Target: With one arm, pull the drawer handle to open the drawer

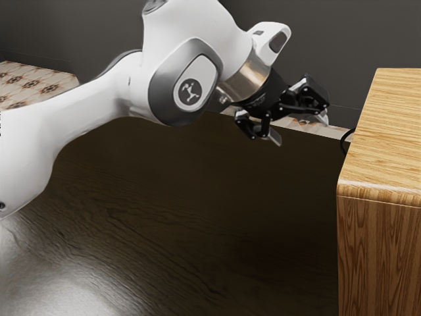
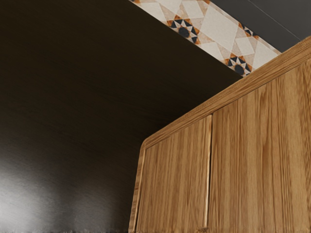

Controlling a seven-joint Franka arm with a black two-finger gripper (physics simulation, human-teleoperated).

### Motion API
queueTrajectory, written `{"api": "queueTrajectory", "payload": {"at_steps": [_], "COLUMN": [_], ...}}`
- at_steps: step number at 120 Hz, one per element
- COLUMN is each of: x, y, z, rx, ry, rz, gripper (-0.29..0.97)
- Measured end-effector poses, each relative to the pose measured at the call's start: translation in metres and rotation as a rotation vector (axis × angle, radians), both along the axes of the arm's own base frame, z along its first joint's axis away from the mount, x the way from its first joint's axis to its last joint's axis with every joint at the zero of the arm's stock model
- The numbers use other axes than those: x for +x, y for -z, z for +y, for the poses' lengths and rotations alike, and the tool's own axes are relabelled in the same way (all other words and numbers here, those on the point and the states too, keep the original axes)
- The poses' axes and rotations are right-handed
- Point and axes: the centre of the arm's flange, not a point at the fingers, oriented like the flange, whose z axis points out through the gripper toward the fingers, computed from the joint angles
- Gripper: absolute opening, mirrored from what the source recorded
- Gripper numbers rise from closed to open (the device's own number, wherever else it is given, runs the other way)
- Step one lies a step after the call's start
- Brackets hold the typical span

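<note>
Exterior view.
- Arm: white, with grey joint covers; it enters from the exterior view's left. One cover bears a round emblem, a white symbol on dark grey with no legible letters.
- Gripper: black, held in the air above the table, jaws spread apart with nothing between them.
- Cabinet: light wood grain, at the exterior view's right.
- Handle: a thin dark loop on the cabinet face turned toward the gripper. It is near the fingertips but not touching them.
- Table: dark and glossy.
- Tiled floor: patterned, beyond the table.

Wrist view.
- Cabinet: two wood panels side by side, with a narrow seam between them.
- Table: dark.
- Tiled floor: star pattern in navy and orange.
</note>
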Motion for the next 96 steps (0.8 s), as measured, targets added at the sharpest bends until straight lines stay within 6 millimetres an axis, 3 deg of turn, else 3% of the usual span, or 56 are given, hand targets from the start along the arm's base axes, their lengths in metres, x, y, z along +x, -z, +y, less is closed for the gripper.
{"api": "queueTrajectory", "payload": {"at_steps": [20,96], "x": [-0.004,-0.008], "y": [-0.002,0.002], "z": [-0.02,-0.024], "rx": [-0.016,-0.129], "ry": [0.026,0.012], "rz": [-0.016,0.016], "gripper": [0.68,0.68]}}
